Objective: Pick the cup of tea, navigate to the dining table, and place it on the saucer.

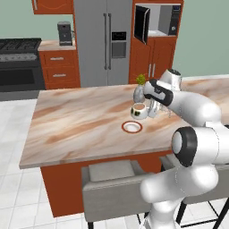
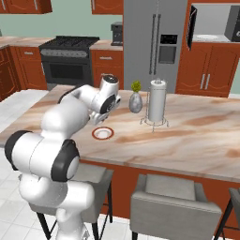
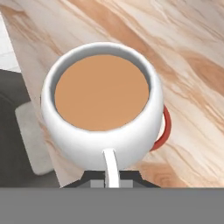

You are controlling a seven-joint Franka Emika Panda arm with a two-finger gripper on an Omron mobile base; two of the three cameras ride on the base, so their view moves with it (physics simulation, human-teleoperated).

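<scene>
Closing in on the saucer now — cup of tea carried just above and behind it near the centre of the left base view, raised off the surface. Gripper at the cup's right side there, closed on the handle as far as can be judged: in the hand view the white handle runs straight down to the bottom edge, where dark finger parts sit either side of it. Cup full of brown tea, close to the brim.

For a clean finish: keep the cup level, since with liquid this high any tilt would likely spill. Bring it toward the lower part of the left base view until it sits squarely over the red-rimmed dish, then lower straight down. In the hand view only a red arc of the saucer peeks out at the cup's right, so the cup looks off-centre still — worth correcting before descent. Release only once the base is resting.

Surface: dining table, beige marble veined orange-brown, bare around the saucer. In the right base view, a small grey vase with a green sprig and a tall paper towel holder just right of centre, well apart from the saucer. Grey chairs tucked in along the near edge.

Room: steel fridge top centre of the left base view, black stove at the left edge, microwave upper right, red-brown cabinets throughout.
</scene>
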